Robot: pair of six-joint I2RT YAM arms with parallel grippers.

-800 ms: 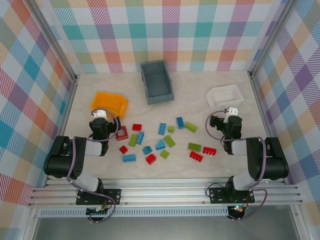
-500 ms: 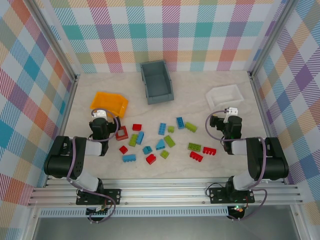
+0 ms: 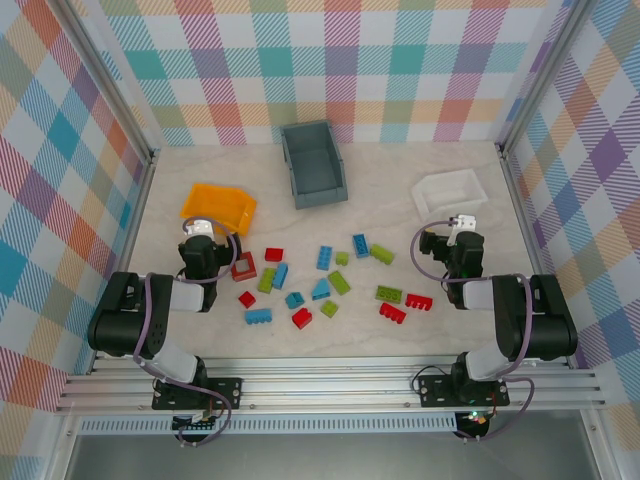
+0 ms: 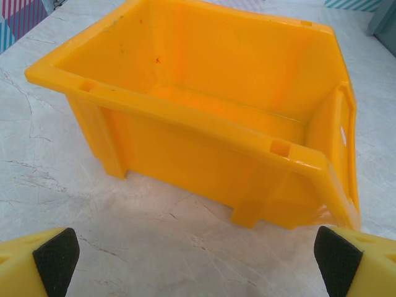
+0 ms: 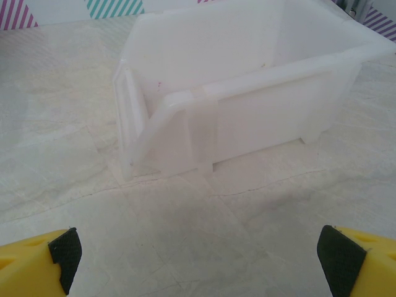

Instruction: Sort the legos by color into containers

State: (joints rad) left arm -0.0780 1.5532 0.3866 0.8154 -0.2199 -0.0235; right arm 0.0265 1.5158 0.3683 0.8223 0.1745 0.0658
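Red, blue and lime green legos (image 3: 320, 285) lie scattered on the marble table between the two arms. Among them are a hollow red square (image 3: 243, 267), a blue brick (image 3: 325, 257) and a green brick (image 3: 389, 293). The orange-yellow bin (image 3: 218, 208) (image 4: 204, 105) stands just beyond my left gripper (image 3: 199, 232) (image 4: 197, 263), which is open with nothing in it. The white tray (image 3: 449, 193) (image 5: 247, 93) stands just beyond my right gripper (image 3: 462, 226) (image 5: 201, 253), also open and holding nothing. The grey-blue bin (image 3: 313, 163) sits at the back centre. All three containers look empty.
Plaid walls (image 3: 60, 170) with aluminium posts close in the table on the left, back and right. A metal rail (image 3: 320, 385) carrying both arm bases runs along the near edge. Bare marble lies between each gripper and its bin.
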